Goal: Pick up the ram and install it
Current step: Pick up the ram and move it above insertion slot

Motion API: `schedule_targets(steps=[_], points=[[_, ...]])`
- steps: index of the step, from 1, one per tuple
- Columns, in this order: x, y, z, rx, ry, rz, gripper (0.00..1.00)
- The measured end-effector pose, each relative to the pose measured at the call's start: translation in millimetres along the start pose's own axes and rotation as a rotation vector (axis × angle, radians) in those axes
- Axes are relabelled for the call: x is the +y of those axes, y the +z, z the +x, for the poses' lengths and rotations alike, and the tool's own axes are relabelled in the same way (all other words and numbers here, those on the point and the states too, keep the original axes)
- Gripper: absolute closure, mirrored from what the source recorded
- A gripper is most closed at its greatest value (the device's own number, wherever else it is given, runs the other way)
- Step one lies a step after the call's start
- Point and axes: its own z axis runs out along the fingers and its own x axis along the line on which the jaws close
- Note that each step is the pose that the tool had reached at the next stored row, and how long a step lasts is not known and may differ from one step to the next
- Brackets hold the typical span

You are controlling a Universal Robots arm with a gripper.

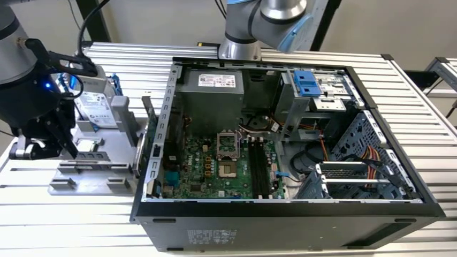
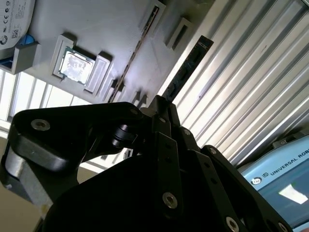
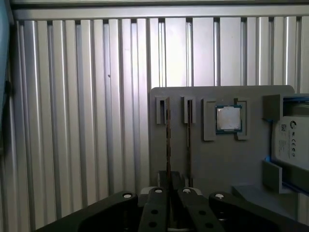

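Exterior view: the arm's black tool (image 1: 68, 151) is hanging over a grey plastic parts tray (image 1: 85, 179) on the ribbed aluminium counter (image 1: 421, 101), beside an open black computer case (image 1: 286, 225). The long black slots (image 1: 258, 167) on its green motherboard (image 1: 200, 171) are looking unfilled, so installing appears not yet begun.

Second wrist view: the tool (image 2: 163, 104) is pinching one end of the ram (image 2: 186, 72), a thin, long, dark circuit-board stick, jaws nearly closed on it. The stick is jutting out straight, its flat face showing.

First wrist view: the ram (image 3: 168, 140) is held in the tool (image 3: 170, 186), a second similar stick (image 3: 188, 145) just beside it. The ram is lifted clear of the tray.
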Motion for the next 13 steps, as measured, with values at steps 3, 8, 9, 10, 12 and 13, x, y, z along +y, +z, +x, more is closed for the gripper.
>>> schedule_targets(steps=[3, 8, 9, 10, 12, 13], points=[[0.0, -1.9, 0.0, 0.0, 0.0, 0.0, 1.0], [0.1, -5.2, -0.1, 0.0, 0.0, 0.0, 1.0], [0.1, -5.8, -0.1, 0.0, 0.0, 0.0, 1.0], [0.0, -6.5, -0.1, 0.0, 0.0, 0.0, 1.0], [0.1, -7.9, -0.3, -0.0001, 0.0, 0.0001, 1.0], [0.1, -8.6, -0.6, -0.0002, 0.0, 0.0002, 1.0]])
